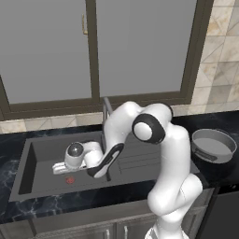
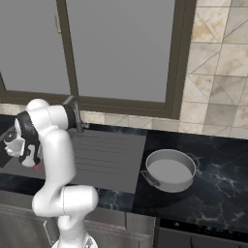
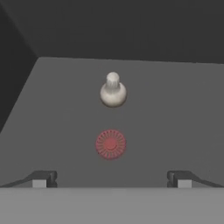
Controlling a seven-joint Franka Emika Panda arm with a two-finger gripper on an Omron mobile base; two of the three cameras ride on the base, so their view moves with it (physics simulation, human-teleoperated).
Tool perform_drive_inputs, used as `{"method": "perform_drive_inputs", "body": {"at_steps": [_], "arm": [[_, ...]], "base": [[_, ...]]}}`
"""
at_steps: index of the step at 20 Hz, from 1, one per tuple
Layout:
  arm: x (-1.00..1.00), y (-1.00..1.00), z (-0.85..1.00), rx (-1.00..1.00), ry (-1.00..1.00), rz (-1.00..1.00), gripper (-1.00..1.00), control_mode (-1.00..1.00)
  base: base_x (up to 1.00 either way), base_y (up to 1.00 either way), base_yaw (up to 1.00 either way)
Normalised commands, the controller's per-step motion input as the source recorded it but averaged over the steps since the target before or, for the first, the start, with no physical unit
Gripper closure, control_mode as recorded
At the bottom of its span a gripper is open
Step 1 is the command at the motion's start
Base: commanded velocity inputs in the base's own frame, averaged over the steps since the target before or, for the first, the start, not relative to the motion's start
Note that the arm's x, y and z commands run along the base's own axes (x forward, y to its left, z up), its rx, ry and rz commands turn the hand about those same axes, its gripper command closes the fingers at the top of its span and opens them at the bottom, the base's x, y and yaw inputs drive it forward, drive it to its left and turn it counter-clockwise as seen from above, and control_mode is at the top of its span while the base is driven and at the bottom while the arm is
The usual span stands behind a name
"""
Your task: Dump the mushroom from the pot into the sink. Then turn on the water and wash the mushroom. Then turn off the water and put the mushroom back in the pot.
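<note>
Reaching into the sink for the mushroom

The mushroom (image 3: 113, 90) lies on the sink (image 1: 44, 154) floor just beyond the red drain mark (image 3: 110, 144); the empty pot (image 2: 169, 169) waits on the bench's right. The arm folds down into the basin, gripper (image 3: 111, 177) jaws wide and empty, so I judge retrieval comes next: advance, lower, close

Lighting: even, diffuse, moderately dim; no distinct source visible. Shadows: soft, faint, darkest along the left inner wall of the sink (image 1: 27, 165). Glare: mild sheen on the pot (image 2: 169, 170) rim and black marble worktop (image 2: 218, 184). Sharpness: slightly soft rendering overall; mushroom (image 3: 113, 91) edges blurred. Edge distortion: none evident.
</note>
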Motion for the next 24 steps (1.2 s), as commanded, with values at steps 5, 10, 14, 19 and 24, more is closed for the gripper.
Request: {"method": "perform_drive_inputs", "body": {"at_steps": [5, 10, 14, 19, 24], "arm": [[0.27, 0.09, 0.0, -0.02, 0.0, -0.06, -1.0, -1.0], [0.19, 0.05, 0.0, -0.01, 0.0, -0.05, -1.0, -1.0], [0.12, 0.01, 0.0, -0.01, 0.0, -0.04, -1.0, -1.0], [0.13, 0.0, 0.0, -0.01, 0.0, -0.04, -1.0, -1.0], [0.14, 0.0, -0.01, -0.01, 0.0, -0.04, -1.0, -1.0]], "base": [[0.0, 0.0, 0.0], [0.0, 0.0, 0.0], [0.0, 0.0, 0.0], [0.0, 0.0, 0.0], [0.0, 0.0, 0.0]]}}
